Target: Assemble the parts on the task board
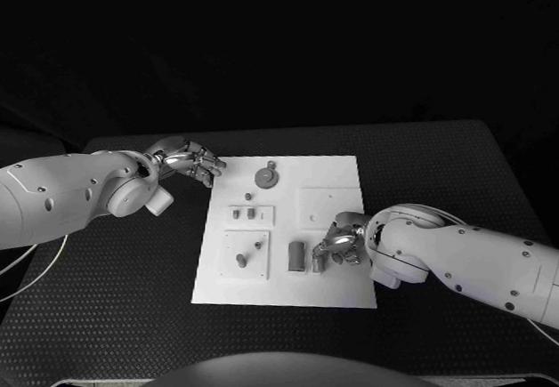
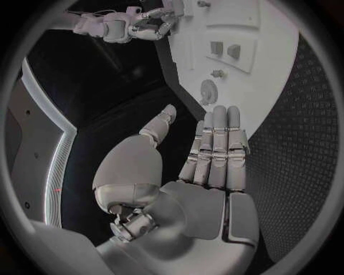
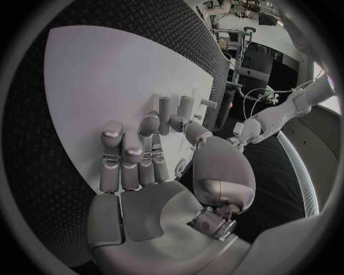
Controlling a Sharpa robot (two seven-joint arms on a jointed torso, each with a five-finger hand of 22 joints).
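Note:
The white task board [image 1: 339, 175] lies in the middle of the table. On it are a round part with a tab [image 1: 268, 176], a small peg [image 1: 247, 196], two small pieces [image 1: 243, 214] in a raised square, and a piece [image 1: 240, 260] in a lower square. Two upright blocks [image 1: 298, 255] stand near the board's right half. My right hand [image 1: 343, 243] hovers just right of these blocks [image 3: 175, 106], fingers closed around the nearer one. My left hand [image 1: 192, 161] sits off the board's far left corner, fingers straight and together [image 2: 215, 149], holding nothing.
A plain raised square [image 1: 328, 204] sits on the board's right side. The black textured mat [image 1: 120, 271] surrounds the board. A cable [image 1: 17, 269] runs along the left arm. My right hand [image 2: 132, 27] also appears in the left wrist view, beyond the board.

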